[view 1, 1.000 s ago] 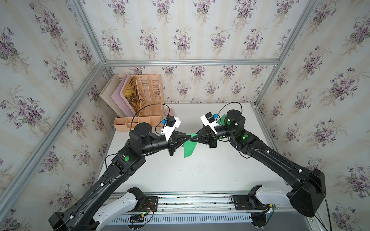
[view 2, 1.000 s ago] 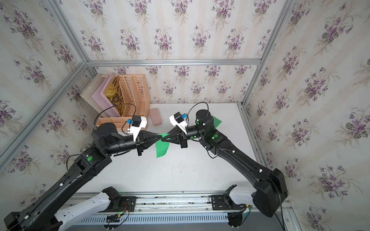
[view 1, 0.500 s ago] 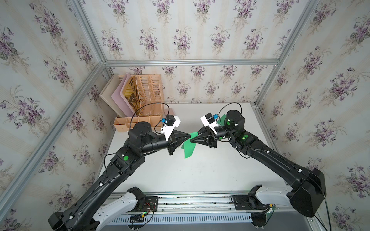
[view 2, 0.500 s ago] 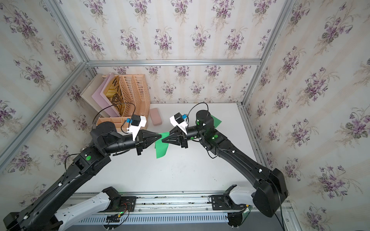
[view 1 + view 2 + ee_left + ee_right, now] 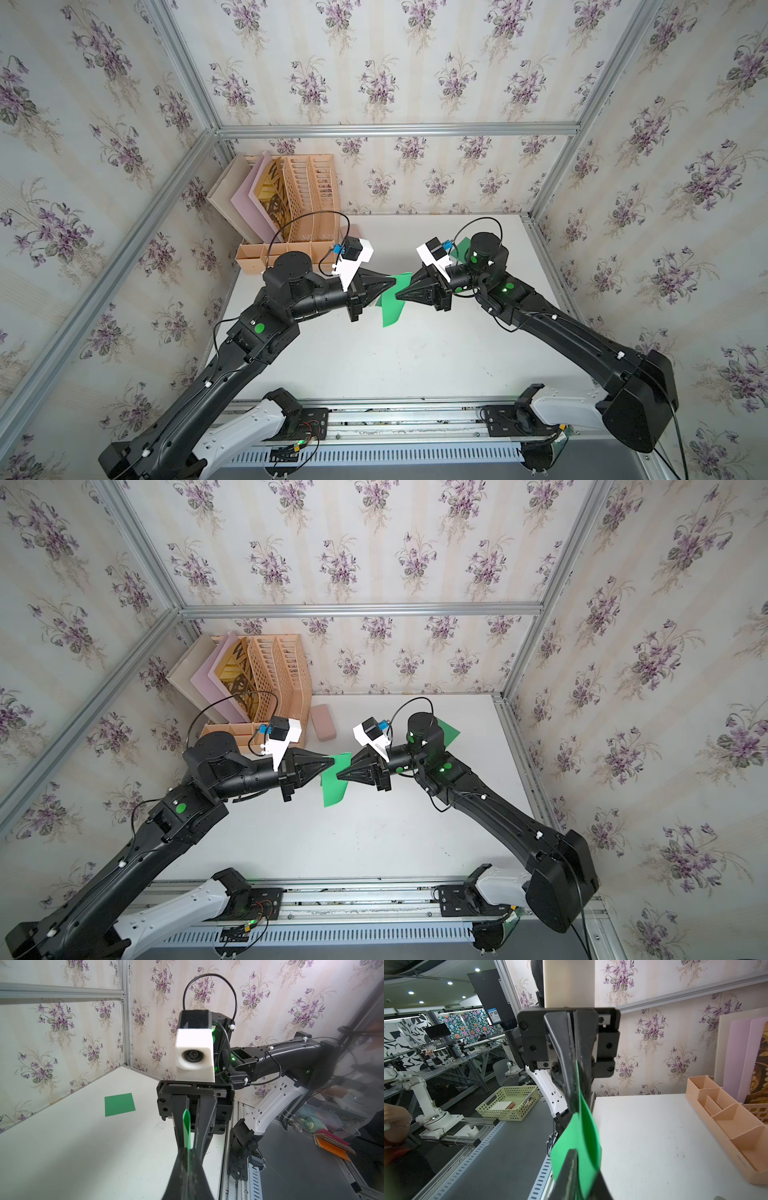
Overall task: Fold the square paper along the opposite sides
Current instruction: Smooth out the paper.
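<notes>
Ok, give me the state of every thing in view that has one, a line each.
held green paper: curved double, pinched from two sides, hanging.
left gripper: shut on held green paper.
right gripper: shut on held green paper.
spare green paper: unfolded, flat on the table.
pink block: lying flat beside the organizer.
folders: standing, leaning in the organizer.

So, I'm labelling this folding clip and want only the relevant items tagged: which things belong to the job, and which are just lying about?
In the job:
- held green paper
- left gripper, shut on it
- right gripper, shut on it

Lying about:
- second green square, flat behind the right arm
- pink block
- peach file organiser
</notes>
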Tool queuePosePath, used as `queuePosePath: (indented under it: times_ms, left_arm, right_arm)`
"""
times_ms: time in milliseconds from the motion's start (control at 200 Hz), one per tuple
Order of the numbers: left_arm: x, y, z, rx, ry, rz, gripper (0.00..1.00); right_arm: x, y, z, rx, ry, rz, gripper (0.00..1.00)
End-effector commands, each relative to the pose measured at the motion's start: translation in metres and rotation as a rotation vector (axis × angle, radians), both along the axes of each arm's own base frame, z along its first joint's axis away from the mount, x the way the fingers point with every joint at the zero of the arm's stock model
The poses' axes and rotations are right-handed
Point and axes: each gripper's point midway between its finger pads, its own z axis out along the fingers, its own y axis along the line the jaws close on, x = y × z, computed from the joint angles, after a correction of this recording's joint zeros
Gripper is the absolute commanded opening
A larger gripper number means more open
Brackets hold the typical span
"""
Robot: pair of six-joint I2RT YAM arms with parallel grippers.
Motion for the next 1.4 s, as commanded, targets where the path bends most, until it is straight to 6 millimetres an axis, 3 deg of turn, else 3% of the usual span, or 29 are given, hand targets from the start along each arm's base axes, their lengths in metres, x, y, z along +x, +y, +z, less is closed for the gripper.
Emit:
queuePosePath:
  times_ms: [0,130,195,245,275,315,490,550,609,634,679,824,879,949,969,1009,1189,1289,1324,1349,1399]
  left_arm:
    - [-0.003,0.0,0.013,-0.028,-0.041,-0.014,0.0]
    - [-0.004,0.001,0.015,-0.034,-0.043,-0.012,0.0]
    - [-0.004,0.001,0.016,-0.039,-0.045,-0.01,0.0]
    - [-0.004,0.001,0.017,-0.042,-0.046,-0.01,0.0]
    - [-0.004,0.001,0.019,-0.045,-0.048,-0.011,0.0]
    - [-0.004,0.001,0.019,-0.048,-0.048,-0.011,0.0]
    - [-0.005,0.001,0.024,-0.062,-0.053,-0.009,0.0]
    - [-0.005,0.001,0.026,-0.068,-0.057,-0.01,0.0]
    - [-0.005,0.001,0.028,-0.072,-0.06,-0.01,0.0]
    - [-0.005,0.001,0.028,-0.073,-0.061,-0.011,0.0]
    - [-0.006,0.002,0.031,-0.078,-0.063,-0.013,0.0]
    - [-0.007,0.002,0.034,-0.084,-0.068,-0.015,0.0]
    - [-0.006,0.002,0.035,-0.084,-0.071,-0.014,0.0]
    - [-0.006,0.002,0.038,-0.091,-0.074,-0.014,0.0]
    - [-0.007,0.002,0.038,-0.093,-0.075,-0.014,0.0]
    - [-0.007,0.002,0.039,-0.095,-0.076,-0.016,0.0]
    - [-0.007,0.002,0.043,-0.106,-0.081,-0.019,0.0]
    - [-0.007,0.002,0.044,-0.109,-0.084,-0.018,0.0]
    - [-0.007,0.002,0.044,-0.111,-0.084,-0.018,0.0]
    - [-0.007,0.001,0.045,-0.111,-0.084,-0.02,0.0]
    - [-0.007,0.002,0.046,-0.114,-0.088,-0.019,0.0]
  right_arm:
    - [-0.002,0.0,0.006,0.024,-0.018,0.011,0.0]
    - [-0.003,-0.002,0.007,0.03,-0.025,0.01,0.0]
    - [-0.004,-0.002,0.008,0.032,-0.024,0.012,0.12]
    - [-0.004,-0.002,0.008,0.035,-0.022,0.015,0.15]
    - [-0.005,-0.002,0.008,0.036,-0.02,0.02,0.14]
    - [-0.006,-0.002,0.007,0.037,-0.015,0.028,0.0]
    - [-0.009,-0.004,0.01,0.05,-0.016,0.037,0.0]
    - [-0.011,-0.004,0.01,0.052,-0.017,0.04,0.13]
    - [-0.011,-0.005,0.01,0.054,-0.017,0.042,0.15]
    - [-0.012,-0.005,0.01,0.054,-0.017,0.044,0.14]
    - [-0.012,-0.004,0.01,0.055,-0.016,0.045,0.0]
    - [-0.014,-0.005,0.011,0.062,-0.018,0.048,0.0]
    - [-0.014,-0.005,0.01,0.063,-0.018,0.048,0.14]
    - [-0.014,-0.005,0.01,0.062,-0.016,0.05,0.18]
    - [-0.014,-0.005,0.01,0.062,-0.015,0.049,0.15]
    - [-0.013,-0.005,0.01,0.062,-0.015,0.049,0.0]
    - [-0.014,-0.006,0.011,0.066,-0.018,0.049,0.0]
    - [-0.015,-0.006,0.012,0.068,-0.02,0.049,0.09]
    - [-0.014,-0.006,0.012,0.067,-0.018,0.049,0.08]
    - [-0.015,-0.005,0.012,0.067,-0.019,0.051,0.0]
    - [-0.015,-0.005,0.011,0.067,-0.019,0.052,0.0]
